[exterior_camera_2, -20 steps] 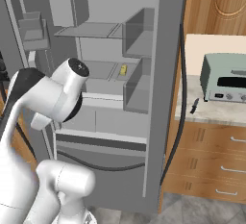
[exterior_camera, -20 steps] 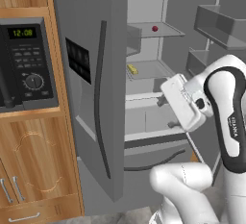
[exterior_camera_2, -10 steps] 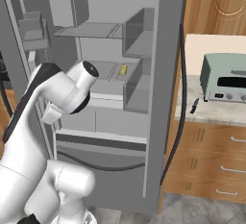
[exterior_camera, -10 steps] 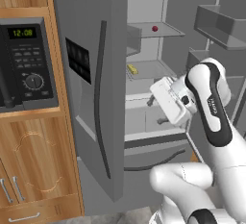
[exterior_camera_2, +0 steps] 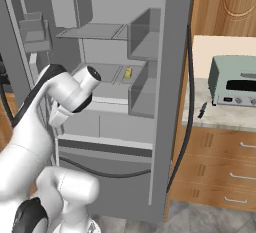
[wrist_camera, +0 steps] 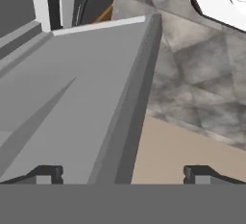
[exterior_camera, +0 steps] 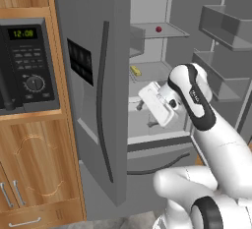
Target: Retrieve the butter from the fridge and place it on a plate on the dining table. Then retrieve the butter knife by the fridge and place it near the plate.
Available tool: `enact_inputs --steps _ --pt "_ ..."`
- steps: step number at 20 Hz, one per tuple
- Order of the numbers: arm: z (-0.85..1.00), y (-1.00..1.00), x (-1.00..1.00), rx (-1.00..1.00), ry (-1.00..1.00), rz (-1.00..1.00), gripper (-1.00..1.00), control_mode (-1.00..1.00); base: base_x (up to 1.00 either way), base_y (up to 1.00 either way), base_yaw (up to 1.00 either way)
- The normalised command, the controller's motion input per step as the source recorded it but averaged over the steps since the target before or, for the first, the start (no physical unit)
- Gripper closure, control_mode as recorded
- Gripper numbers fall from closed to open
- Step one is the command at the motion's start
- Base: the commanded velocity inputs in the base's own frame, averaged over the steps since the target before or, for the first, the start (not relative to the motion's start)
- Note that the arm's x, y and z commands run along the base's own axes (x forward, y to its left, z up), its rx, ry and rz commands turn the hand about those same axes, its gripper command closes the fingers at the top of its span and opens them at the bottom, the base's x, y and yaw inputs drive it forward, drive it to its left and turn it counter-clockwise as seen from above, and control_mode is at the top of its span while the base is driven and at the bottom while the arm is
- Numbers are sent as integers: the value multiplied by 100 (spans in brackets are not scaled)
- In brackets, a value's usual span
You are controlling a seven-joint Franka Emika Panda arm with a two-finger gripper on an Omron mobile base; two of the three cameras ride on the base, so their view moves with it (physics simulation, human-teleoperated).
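The grey fridge (exterior_camera: 110,46) stands with both doors open. The butter (exterior_camera: 135,70), a small yellow stick, lies on a middle shelf inside and is also seen from the right (exterior_camera_2: 128,72). My gripper (exterior_camera: 146,115) hangs in front of the shelves, below and slightly right of the butter, tilted downward. Its jaws are open and hold nothing (wrist_camera: 122,172), and they look down over a grey fridge ledge at the stone floor. The butter knife (exterior_camera_2: 202,111) lies on the counter right of the fridge (exterior_camera_2: 175,77). The plate and the dining table are out of view.
A small red ball (exterior_camera: 158,29) sits on the upper shelf. The right door's bins (exterior_camera: 224,24) jut out beside my arm. A black microwave (exterior_camera: 27,66) is set into wood cabinets on the left. A toaster oven (exterior_camera_2: 232,82) stands on the counter above drawers (exterior_camera_2: 225,167).
My arm has folded and swung the hand left, from beside the right door into the fridge opening near the middle shelves. The jaws have stayed open and the butter has not moved.
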Motion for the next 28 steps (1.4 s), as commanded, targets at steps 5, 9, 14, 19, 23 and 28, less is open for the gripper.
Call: enact_inputs --steps 5,9,14,19,23,28 --pt "-31 21 45 0 0 15 -100 -100 0 0 0" --pt "-28 29 40 1 0 18 -100 -100 0 0 0" --pt "-24 26 35 1 0 16 -100 -100 0 0 0" --pt "-20 17 19 6 0 14 -100 -100 0 0 0" --pt "-16 18 3 21 4 8 -100 -100 0 0 0" --pt "-13 41 0 17 4 9 -100 -100 0 0 0"
